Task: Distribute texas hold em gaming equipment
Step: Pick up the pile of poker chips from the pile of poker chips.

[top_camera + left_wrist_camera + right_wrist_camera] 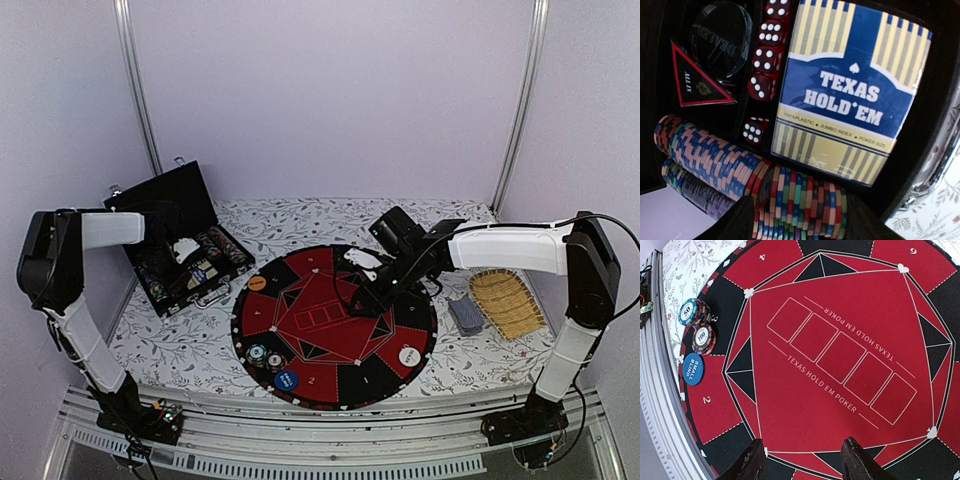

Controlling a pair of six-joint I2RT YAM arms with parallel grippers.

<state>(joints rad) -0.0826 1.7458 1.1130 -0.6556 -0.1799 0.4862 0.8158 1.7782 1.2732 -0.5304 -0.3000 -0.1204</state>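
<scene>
your left gripper straddling chips in the case, can't tell if pinching, right gripper half open, empty, over mat's 1 o'clock

Lighting even, diffuse; shadows faint. Mild glare on card box wrapper. Wrist views bow at edges; nearest poker chips soft.

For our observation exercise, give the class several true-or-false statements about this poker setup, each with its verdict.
1. The blue disc reads SMALL BLIND. True.
2. The right gripper holds a chip. False: its fingers stand apart with nothing between them.
3. Cards fill the five outlines on the round mat. False: all five are bare.
4. The case holds red dice. True.
</scene>
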